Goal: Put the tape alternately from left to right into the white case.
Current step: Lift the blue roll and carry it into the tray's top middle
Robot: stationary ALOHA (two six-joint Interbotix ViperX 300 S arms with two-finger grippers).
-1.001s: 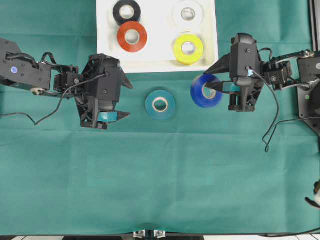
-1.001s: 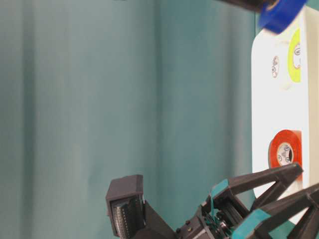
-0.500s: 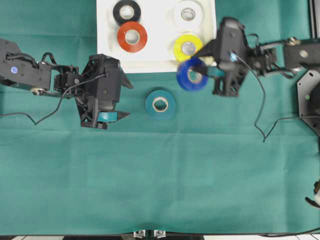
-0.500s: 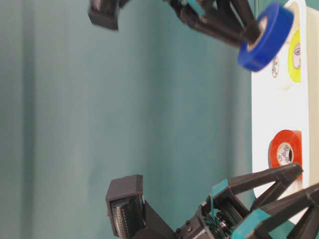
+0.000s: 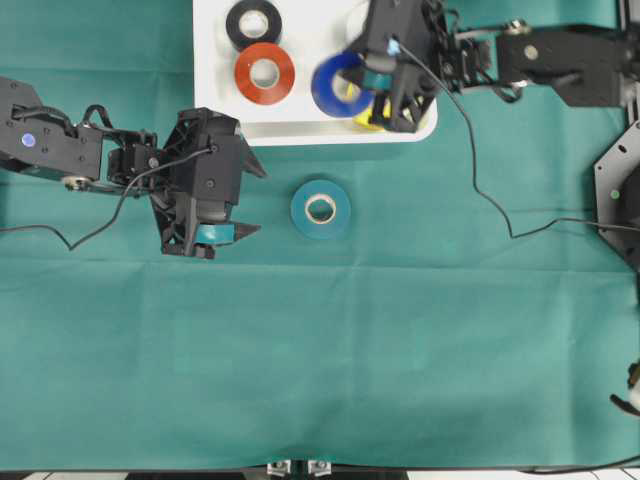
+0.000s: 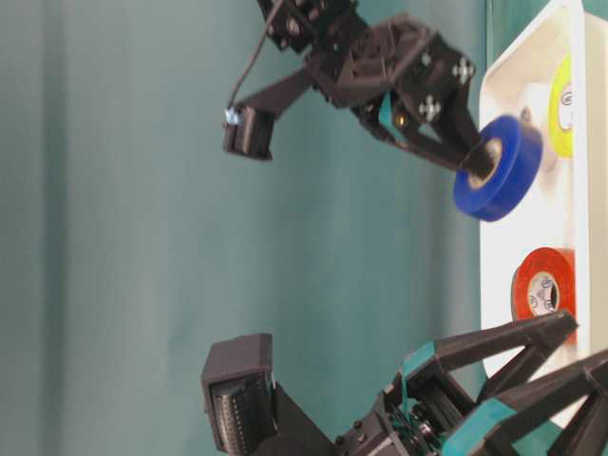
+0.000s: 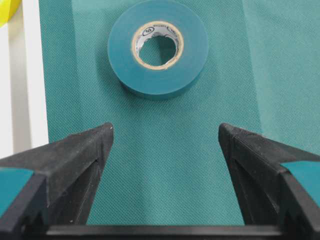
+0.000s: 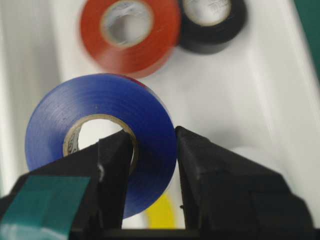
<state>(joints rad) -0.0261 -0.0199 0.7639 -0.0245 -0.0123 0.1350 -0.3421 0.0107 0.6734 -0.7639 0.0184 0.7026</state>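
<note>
Overhead view: right gripper [image 5: 362, 82], pinched through the glossy blue tape roll [image 5: 337, 86], hangs over the shallow white plastic case [image 5: 212, 100] at twelve o'clock; best lower flat into bare floor, then release.

The whole work surface is covered by a green cloth [image 5: 400, 340], faintly creased. Two small metal fittings [image 5: 299, 468] are seen at its near edge.
</note>
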